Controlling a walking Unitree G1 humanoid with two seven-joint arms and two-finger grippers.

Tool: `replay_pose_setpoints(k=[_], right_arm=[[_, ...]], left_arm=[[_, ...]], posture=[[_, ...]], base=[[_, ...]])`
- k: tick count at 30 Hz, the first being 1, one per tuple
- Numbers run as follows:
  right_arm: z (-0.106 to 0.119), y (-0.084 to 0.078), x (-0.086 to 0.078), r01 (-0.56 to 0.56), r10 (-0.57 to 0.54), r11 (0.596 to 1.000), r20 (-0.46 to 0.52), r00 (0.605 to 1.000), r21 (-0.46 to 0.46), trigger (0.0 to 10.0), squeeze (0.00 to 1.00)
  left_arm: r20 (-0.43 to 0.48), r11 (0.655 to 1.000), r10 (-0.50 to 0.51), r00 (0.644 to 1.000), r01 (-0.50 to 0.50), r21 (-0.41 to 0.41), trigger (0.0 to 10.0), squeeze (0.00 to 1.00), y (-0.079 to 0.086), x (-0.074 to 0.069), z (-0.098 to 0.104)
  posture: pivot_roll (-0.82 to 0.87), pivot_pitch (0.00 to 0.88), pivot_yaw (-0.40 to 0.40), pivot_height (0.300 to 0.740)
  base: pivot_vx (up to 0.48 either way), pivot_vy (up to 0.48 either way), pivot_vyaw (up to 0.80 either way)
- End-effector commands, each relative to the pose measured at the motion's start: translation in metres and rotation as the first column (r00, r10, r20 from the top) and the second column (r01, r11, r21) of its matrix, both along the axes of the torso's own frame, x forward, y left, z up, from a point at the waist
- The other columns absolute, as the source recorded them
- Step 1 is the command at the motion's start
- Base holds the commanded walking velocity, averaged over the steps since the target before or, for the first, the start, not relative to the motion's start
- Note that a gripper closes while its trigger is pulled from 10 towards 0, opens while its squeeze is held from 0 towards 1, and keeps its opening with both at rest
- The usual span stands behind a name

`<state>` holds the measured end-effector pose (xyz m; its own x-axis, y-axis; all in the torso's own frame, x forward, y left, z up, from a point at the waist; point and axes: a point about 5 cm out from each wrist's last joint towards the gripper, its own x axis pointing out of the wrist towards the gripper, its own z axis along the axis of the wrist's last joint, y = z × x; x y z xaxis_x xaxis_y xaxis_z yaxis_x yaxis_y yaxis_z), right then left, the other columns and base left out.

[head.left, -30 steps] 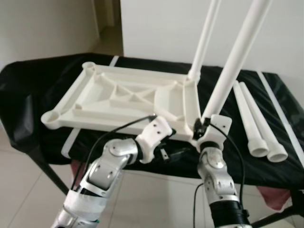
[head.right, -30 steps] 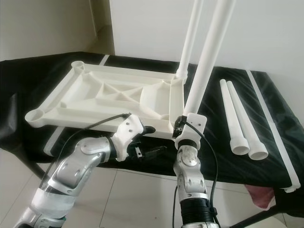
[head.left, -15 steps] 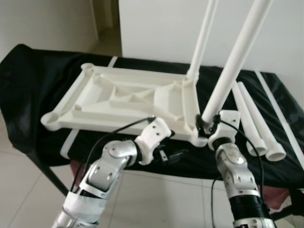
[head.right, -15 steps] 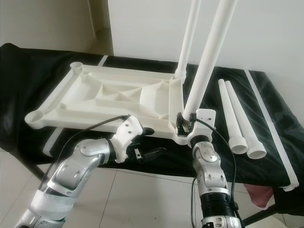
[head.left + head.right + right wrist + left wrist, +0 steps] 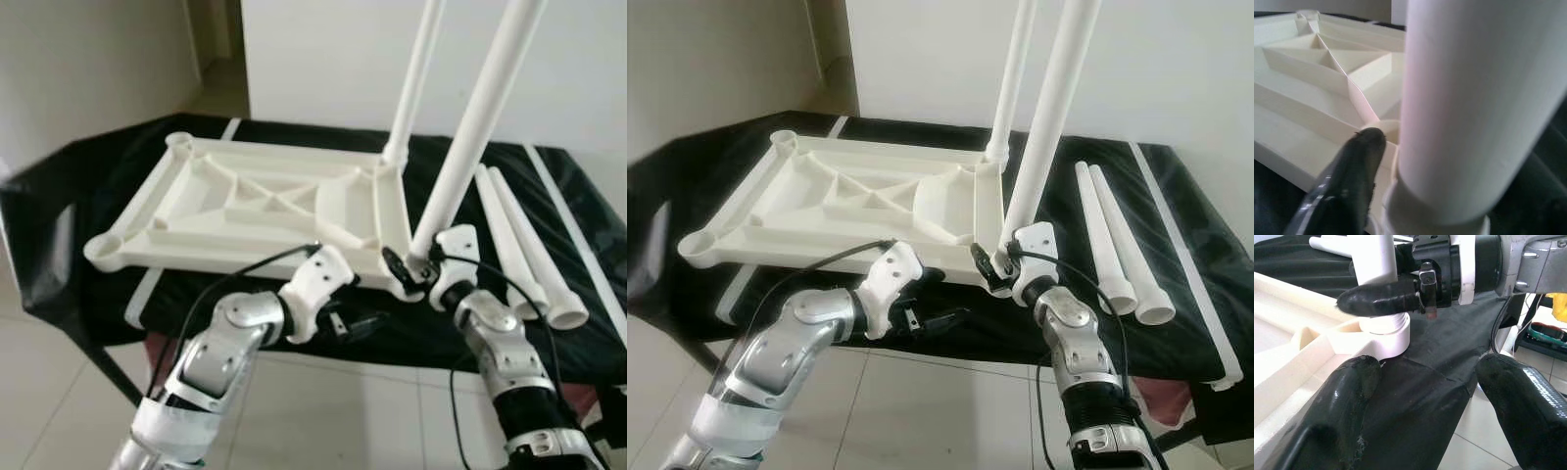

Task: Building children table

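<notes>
White plastic tabletop [image 5: 245, 211] lies upside down on the black cloth [image 5: 78, 176] so its sockets face up. My right gripper [image 5: 416, 269] is open around the near leg [image 5: 470, 137] at its base, with the leg upright in the corner socket. My left gripper [image 5: 358, 321] waits just beside, fingers apart.
</notes>
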<state>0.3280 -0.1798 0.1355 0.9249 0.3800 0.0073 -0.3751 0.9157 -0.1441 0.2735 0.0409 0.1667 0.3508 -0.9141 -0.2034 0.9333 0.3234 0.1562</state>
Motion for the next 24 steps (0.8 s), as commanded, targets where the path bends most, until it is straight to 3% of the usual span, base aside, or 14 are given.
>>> replay_pose_setpoints(k=[1, 7, 8, 11, 12, 20, 21, 24], right_arm=[[-0.0027, -0.0028, 0.0012, -0.002, 0.002, 1.000, -0.018, 1.000, -0.013, 0.0, 0.00], [-0.0055, -0.0075, 0.0014, -0.007, 0.006, 1.000, -0.030, 1.000, -0.009, 0.0, 0.00], [-0.0077, -0.0100, 0.0007, 0.017, -0.017, 1.000, -0.036, 0.999, -0.001, 2.9, 0.00], [-0.0084, -0.0108, 0.0006, 0.029, -0.029, 1.000, -0.038, 0.999, 0.006, 2.9, 0.00], [-0.0088, -0.0111, 0.0009, 0.034, -0.034, 0.999, -0.037, 0.999, 0.014, 10.0, 0.00], [-0.0089, -0.0044, -0.0007, 0.145, -0.143, 0.987, -0.026, 0.989, 0.066, 10.0, 0.00], [-0.0102, -0.0043, -0.0019, 0.238, -0.234, 0.966, -0.051, 0.971, 0.099, 10.0, 0.00], [-0.0118, -0.0022, -0.0055, 0.326, -0.321, 0.941, -0.060, 0.945, 0.093, 10.0, 0.00]], left_arm=[[0.017, 0.997, 0.074, 0.997, -0.074, -0.005, 10.0, 0.00, 0.0010, 0.0010, 0.0003], [0.012, 0.997, 0.078, 0.997, -0.078, -0.007, 10.0, 0.00, 0.0009, 0.0011, 0.0005], [0.010, 0.997, 0.079, 0.997, -0.079, -0.009, 10.0, 0.00, 0.0008, 0.0005, 0.0006], [0.009, 0.997, 0.080, 0.997, -0.080, -0.010, 10.0, 0.00, 0.0009, 0.0002, 0.0006], [0.007, 0.997, 0.081, 0.997, -0.080, -0.010, 10.0, 0.00, 0.0010, 0.0000, 0.0004], [0.002, 0.996, 0.085, 0.996, -0.085, -0.009, 10.0, 0.00, 0.0014, 0.0000, 0.0001], [0.002, 0.996, 0.085, 0.996, -0.085, -0.009, 10.0, 0.00, 0.0018, -0.0003, -0.0002], [0.000, 0.996, 0.086, 0.996, -0.086, -0.008, 10.0, 0.00, 0.0019, -0.0008, -0.0003]], posture=[[0.02, 0.022, -0.011, 0.740], [0.02, 0.026, -0.012, 0.740], [0.02, 0.029, -0.014, 0.740], [0.02, 0.029, -0.013, 0.740], [0.02, 0.031, -0.014, 0.740], [0.02, 0.032, -0.018, 0.740], [0.02, 0.033, -0.019, 0.740], [0.02, 0.033, -0.019, 0.740]], base=[[0.000, 0.000, 0.00], [0.000, 0.000, 0.00], [0.000, 0.000, 0.00], [0.000, 0.000, 0.00], [0.000, 0.000, 0.00], [0.000, 0.000, 0.00], [0.000, 0.000, 0.00], [0.000, 0.000, 0.00]])
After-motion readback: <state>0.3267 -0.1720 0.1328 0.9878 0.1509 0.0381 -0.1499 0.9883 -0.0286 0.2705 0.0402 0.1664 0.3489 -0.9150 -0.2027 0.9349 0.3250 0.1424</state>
